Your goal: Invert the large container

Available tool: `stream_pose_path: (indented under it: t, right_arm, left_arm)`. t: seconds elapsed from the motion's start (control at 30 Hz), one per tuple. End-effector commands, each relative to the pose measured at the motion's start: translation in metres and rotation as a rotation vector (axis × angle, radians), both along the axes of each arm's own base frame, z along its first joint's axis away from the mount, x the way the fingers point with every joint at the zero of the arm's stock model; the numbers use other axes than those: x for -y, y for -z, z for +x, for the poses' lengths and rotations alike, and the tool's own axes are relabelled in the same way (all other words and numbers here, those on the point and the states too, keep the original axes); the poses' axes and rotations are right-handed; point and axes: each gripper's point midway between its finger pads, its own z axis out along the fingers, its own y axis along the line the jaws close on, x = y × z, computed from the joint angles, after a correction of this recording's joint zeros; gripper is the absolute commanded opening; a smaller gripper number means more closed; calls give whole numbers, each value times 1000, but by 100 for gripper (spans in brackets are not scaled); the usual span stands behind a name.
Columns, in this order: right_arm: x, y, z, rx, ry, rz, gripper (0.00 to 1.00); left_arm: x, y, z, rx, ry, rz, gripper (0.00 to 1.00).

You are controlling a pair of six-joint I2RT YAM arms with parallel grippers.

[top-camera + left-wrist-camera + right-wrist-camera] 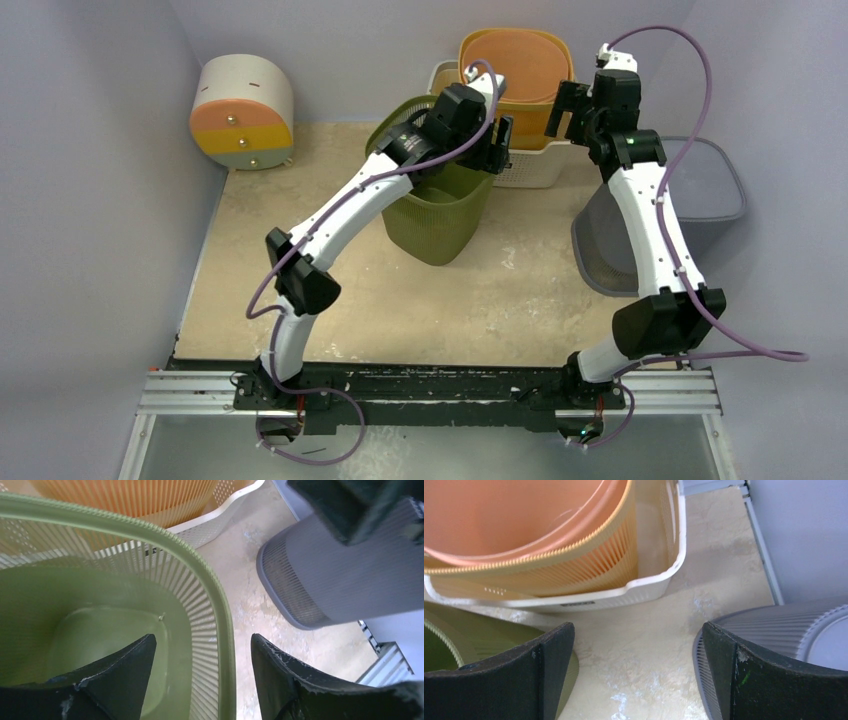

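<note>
Matt, ribbed plastic green basket on a rough, mottled tabletop.

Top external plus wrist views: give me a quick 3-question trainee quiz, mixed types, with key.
1. True or false: the green basket stands upside down.
2. The orange basket sits inside: A) the white basket; B) the green basket; C) neither.
3. Fill in: the open left gripper has one finger inside and one finger outside the green basket's ____.
Key: 1 false, its opening faces up; 2 A; 3 rim.
</note>
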Motion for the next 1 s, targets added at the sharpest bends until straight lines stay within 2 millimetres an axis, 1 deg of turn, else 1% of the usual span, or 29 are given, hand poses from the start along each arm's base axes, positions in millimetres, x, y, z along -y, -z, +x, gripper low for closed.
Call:
stream_pose_path:
  t: [0.0, 0.1, 0.2, 0.3, 0.37, 0.43, 0.47, 0.5, 0.57, 0.63, 0.67, 0.77, 0.8, 0.83, 0.9, 0.97]
  right_arm:
    - [16, -32, 8, 78, 57, -15, 100]
    - [17, -36, 12, 88, 53, -13, 100]
    - [16, -35, 14, 86, 46, -9, 100]
    - [15, -33, 14, 84, 41, -4, 100]
    - [15, -30, 14, 79, 40, -3, 100]
    - [15, -27, 13, 72, 39, -3, 100]
    - [15, -27, 13, 72, 39, -2, 100]
    - [15, -26, 13, 71, 40, -2, 100]
    - [16, -26, 13, 70, 40, -3, 100]
    - [16, -25, 12, 68, 41, -1, 100]
    - [16, -25, 13, 68, 40, -1, 100]
    - [16, -23, 11, 66, 42, -1, 100]
    - [16, -23, 10, 64, 43, -4, 100]
    - [18, -22, 9, 63, 46, -7, 100]
    - [19, -22, 7, 65, 53, -14, 100]
    - [22, -22, 4, 66, 63, -20, 100]
  left_arm:
    - [24, -10, 27, 54, -40, -99, 67]
    - [28, -14, 38, 86, -69, -125, 68]
    - [26, -11, 47, 114, -99, -104, 68]
    - [21, 2, 54, 121, -130, -55, 68]
    - [16, 9, 57, 125, -147, -19, 65]
    - [13, 14, 58, 126, -157, 8, 59]
    - [11, 16, 58, 128, -160, 23, 54]
    - [8, 17, 58, 129, -164, 36, 47]
    - [3, 22, 58, 127, -170, 63, 27]
    - [0, 28, 56, 120, -169, 91, 15]
    - [-2, 30, 55, 117, -169, 103, 11]
    - [-8, 33, 51, 111, -163, 130, 5]
    - [-11, 35, 49, 108, -163, 143, 0]
    - [-14, 34, 47, 109, -162, 154, 0]
    - [-22, 27, 41, 110, -162, 167, 0]
    - [-32, 7, 34, 126, -176, 150, 0]
